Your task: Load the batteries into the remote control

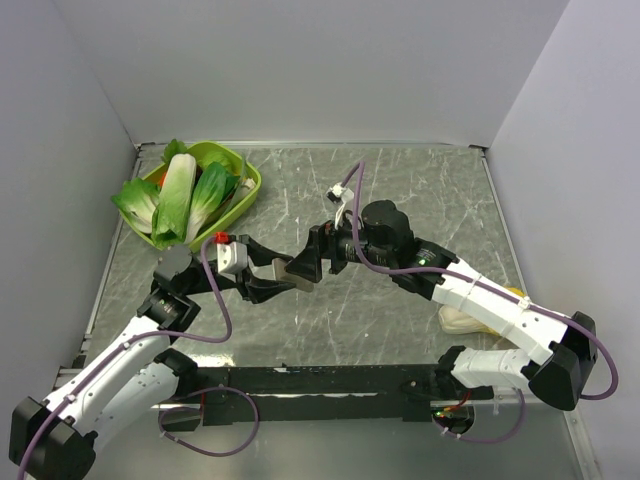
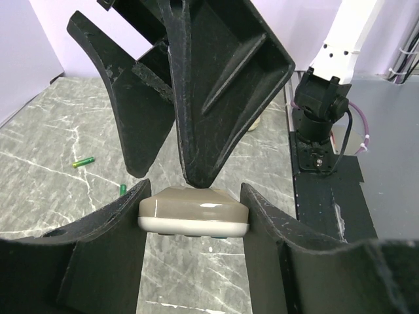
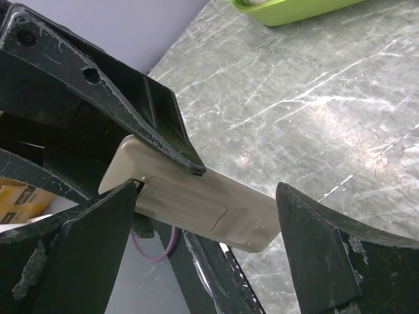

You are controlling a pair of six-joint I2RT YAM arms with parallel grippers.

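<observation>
**Greens, greys and black over veined stone**

The counter is showing grey-green marbling streaked with white veins. The remote control is presenting a dull grey-brown back above a white face. The batteries are standing out in bright green. The tray is glowing lime, and the vegetables are running from white stalks to leafy green. The left hand and right hand are wearing scuffed black, the arms white, and the cables purple.
</observation>
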